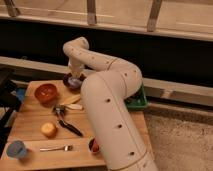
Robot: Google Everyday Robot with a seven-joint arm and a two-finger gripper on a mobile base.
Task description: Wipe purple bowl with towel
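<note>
- Small round dark purple bowl (70, 83) just right of round orange-red bowl (45, 92), both on wooden table (30, 139).
- White arm's gripper (75, 76) also right of orange-red bowl, directly over purple bowl; open/closed: can't tell.

Wooden plank bench (27, 137) up front, with warm yellowish light all over it. Speckled grey floor (182, 137) off to the right. Behind the bench there's a dark wall panel (170, 57) with a pale ledge (185, 86) running along its bottom. Up top, metal posts (91, 12) stand on a pale rail (125, 29), looks like glass between them.
</note>
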